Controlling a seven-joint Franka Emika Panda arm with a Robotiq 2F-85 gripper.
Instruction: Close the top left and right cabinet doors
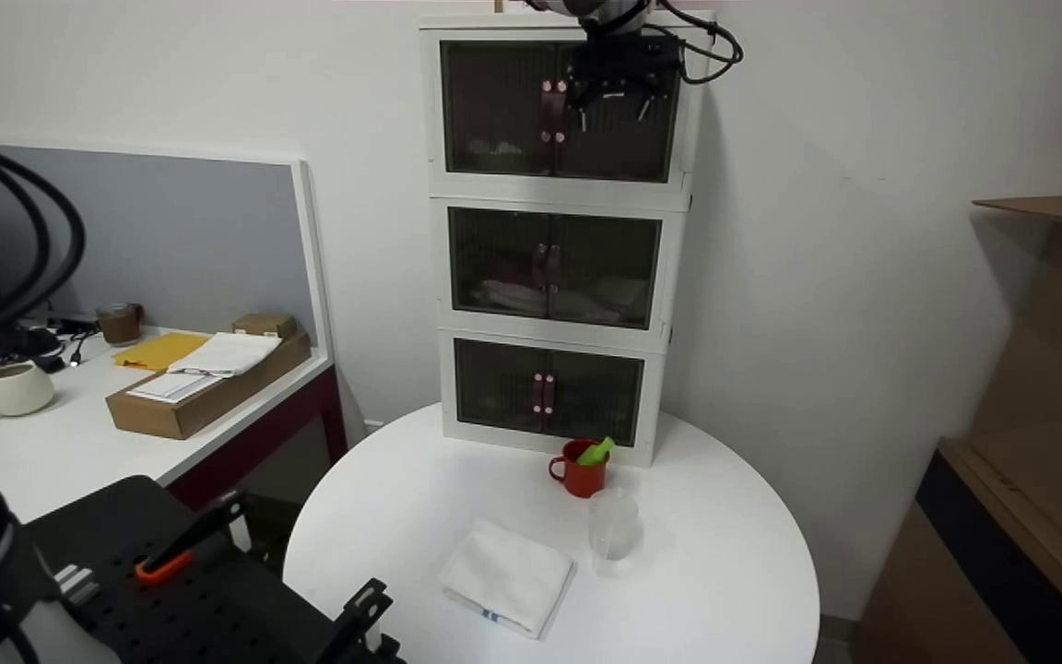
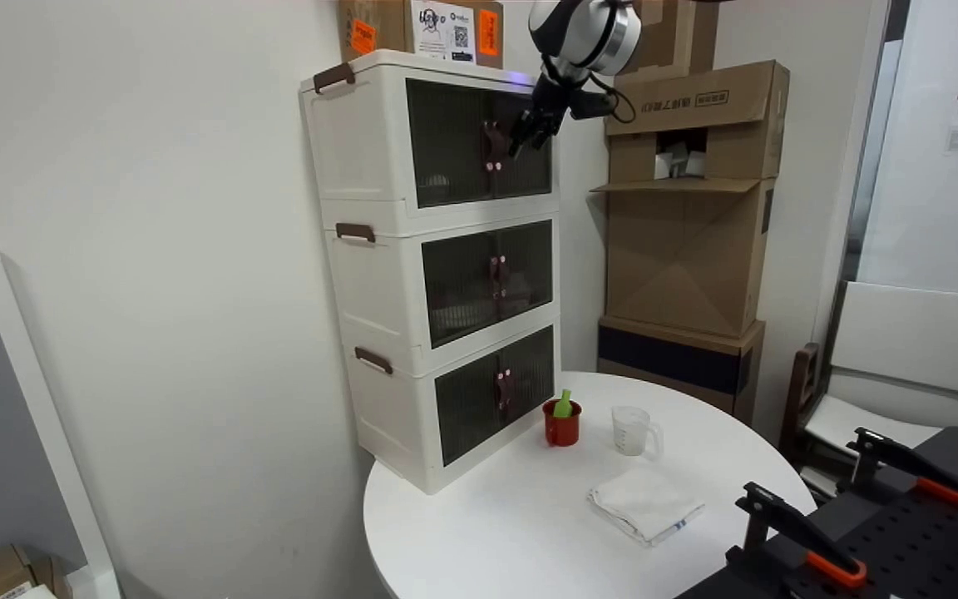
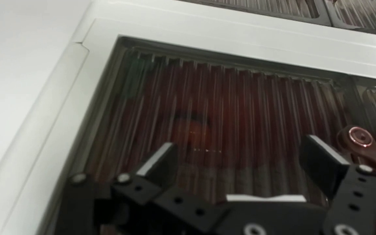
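The top left door (image 1: 492,106) and top right door (image 1: 619,152) are brown-tinted and see-through, in the white cabinet's uppermost compartment. Both look shut, in line with the frame, with their brown handles side by side; they also show in an exterior view as the left door (image 2: 447,146) and right door (image 2: 529,179). My gripper (image 1: 613,120) is open and empty in front of the top right door, hiding part of it. In the wrist view, which looks upside down, the open fingers (image 3: 240,147) face the right door's ribbed panel (image 3: 240,107). I cannot tell whether they touch it.
The middle tier (image 1: 554,267) and lowest tier (image 1: 545,392) have shut tinted doors too. A red mug (image 1: 580,475) with a green item, a clear measuring cup (image 1: 613,526) and a white cloth (image 1: 508,576) are on the round table (image 1: 725,572). Cardboard boxes (image 2: 670,266) stand beside the cabinet.
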